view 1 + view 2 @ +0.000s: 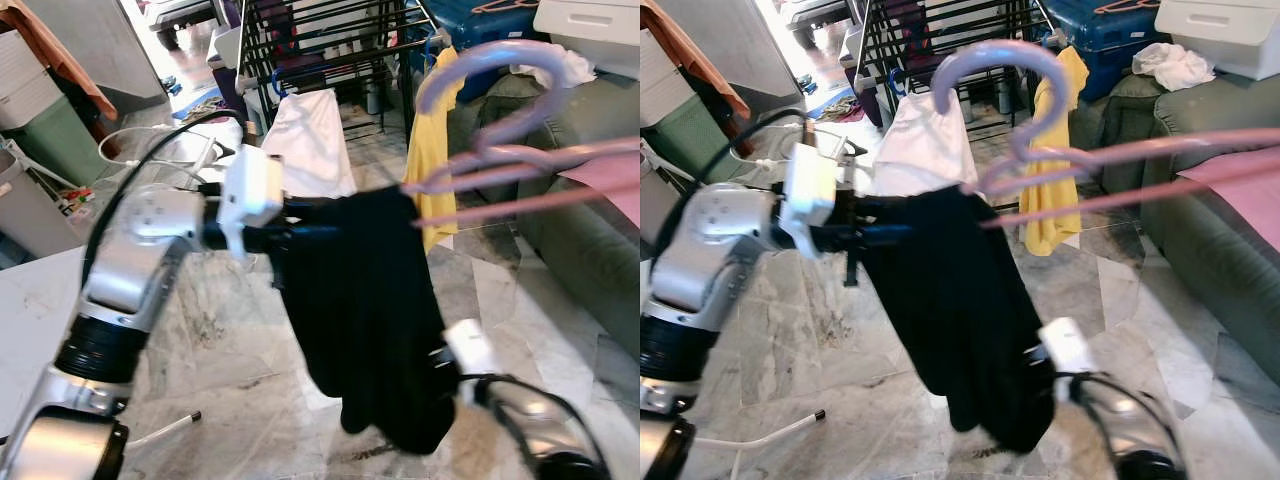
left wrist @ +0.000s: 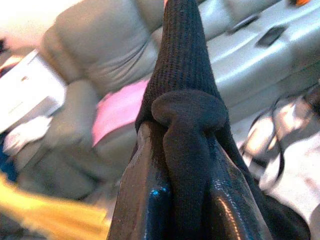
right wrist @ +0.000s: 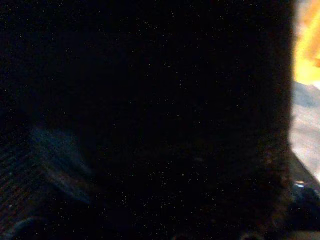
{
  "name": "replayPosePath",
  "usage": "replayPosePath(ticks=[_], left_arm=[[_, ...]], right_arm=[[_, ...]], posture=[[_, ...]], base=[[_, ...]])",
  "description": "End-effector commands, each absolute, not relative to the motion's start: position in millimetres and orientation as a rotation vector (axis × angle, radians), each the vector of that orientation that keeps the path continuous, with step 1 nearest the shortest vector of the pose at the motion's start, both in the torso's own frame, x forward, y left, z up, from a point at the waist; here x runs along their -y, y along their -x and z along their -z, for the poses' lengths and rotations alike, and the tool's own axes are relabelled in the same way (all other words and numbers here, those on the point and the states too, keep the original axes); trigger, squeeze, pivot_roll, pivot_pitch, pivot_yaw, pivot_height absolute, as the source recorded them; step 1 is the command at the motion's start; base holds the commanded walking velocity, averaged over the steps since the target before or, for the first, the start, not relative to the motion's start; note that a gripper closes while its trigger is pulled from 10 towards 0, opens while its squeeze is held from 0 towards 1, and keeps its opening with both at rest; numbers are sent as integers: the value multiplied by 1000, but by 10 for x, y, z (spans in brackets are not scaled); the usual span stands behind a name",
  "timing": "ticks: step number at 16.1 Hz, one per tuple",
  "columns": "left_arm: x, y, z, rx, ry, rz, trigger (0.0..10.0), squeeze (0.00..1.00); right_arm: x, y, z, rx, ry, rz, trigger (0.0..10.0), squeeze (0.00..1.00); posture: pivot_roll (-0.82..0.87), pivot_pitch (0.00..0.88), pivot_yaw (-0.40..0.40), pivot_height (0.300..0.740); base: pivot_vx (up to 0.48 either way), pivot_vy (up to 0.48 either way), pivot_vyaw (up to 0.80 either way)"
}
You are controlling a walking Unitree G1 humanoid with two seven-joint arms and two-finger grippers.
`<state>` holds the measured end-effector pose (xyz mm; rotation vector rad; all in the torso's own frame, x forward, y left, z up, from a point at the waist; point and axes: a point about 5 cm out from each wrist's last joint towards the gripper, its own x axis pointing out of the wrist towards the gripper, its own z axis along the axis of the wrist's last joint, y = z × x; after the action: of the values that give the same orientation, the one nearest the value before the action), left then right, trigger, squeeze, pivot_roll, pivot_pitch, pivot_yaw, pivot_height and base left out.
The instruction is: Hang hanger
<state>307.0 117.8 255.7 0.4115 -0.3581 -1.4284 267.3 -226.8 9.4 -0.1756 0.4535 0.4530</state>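
L hand (image 1: 300,238) pinching black cloth (image 1: 365,310), held up mid-air. Pink hanger (image 1: 510,150) just beside, to the right, long bar pointing away right, hook up. R hand (image 1: 450,365) low at cloth's right edge, grip can't tell. Drying rack (image 1: 330,45) far ahead.

The silver left arm reaches toward 2 o'clock, its left gripper (image 2: 180,165) clamped on black knitted fabric (image 2: 185,75); the right arm rises at 5 o'clock.
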Motion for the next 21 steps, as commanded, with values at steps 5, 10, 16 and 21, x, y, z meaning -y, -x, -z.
replayPosePath(ticks=[5, 10, 16, 21], left_arm=[[-1742, -3204, -2218, 258, -366, 1174, 0, 0], [-1914, -3176, -1964, 170, -213, 1103, 0, 0], [-1712, -2952, -1518, -68, 59, 1360, 0, 0], [-1782, -2889, -1262, -179, 42, 1355, 0, 0]], right_arm=[[2755, -2633, -242, -425, 173, -228, 0, 0], [3101, -2933, -790, -261, 112, -17, 0, 0], [2954, -3492, -1527, -91, 58, 22, 0, 0], [2904, -3560, -1628, -89, 55, 18, 0, 0]], posture=[[-152, 0, 209, 740], [-192, 0, 219, 740], [-218, 0, 230, 740], [-213, 0, 225, 740]], base=[[0, 0, 0], [0, 0, 0], [0, 0, 0], [0, 0, 0]])
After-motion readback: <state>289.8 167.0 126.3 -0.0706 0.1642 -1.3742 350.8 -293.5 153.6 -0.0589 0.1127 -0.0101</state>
